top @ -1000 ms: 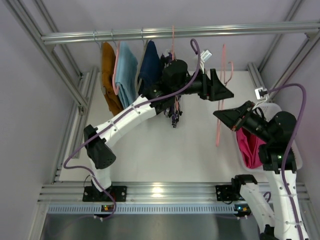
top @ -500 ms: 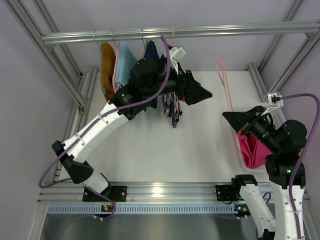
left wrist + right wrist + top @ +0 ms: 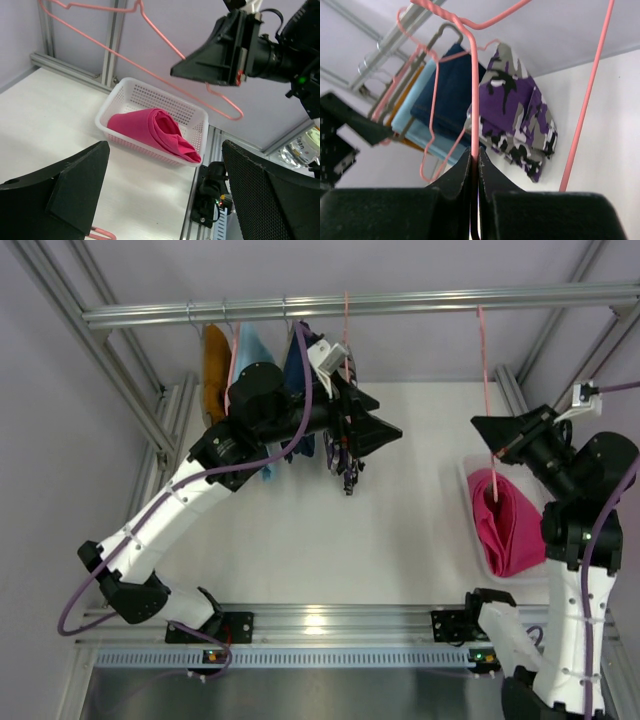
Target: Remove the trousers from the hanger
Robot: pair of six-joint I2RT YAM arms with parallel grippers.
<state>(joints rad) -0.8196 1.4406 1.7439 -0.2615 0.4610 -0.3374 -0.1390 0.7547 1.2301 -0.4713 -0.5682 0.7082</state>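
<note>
Right gripper [image 3: 474, 152] pinched the pink hanger [image 3: 474, 90]; left gripper [image 3: 164, 147] gaped empty; magenta trousers [image 3: 150, 127] lay in right-edge basket [image 3: 150, 95].

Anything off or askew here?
Nothing spilled or damaged. Only oddity: the right gripper pinches an empty pink hanger, held tilted, while the pink trousers lie in the basket.

Apart from a few letters on an object at the right edge of the left wrist view, no text, label, brand, number or sign is legible in any view. The patterned trousers [image 3: 510, 100] carry a purple, black and white print without lettering; the basket [image 3: 145, 97] shows no readable marking.
</note>
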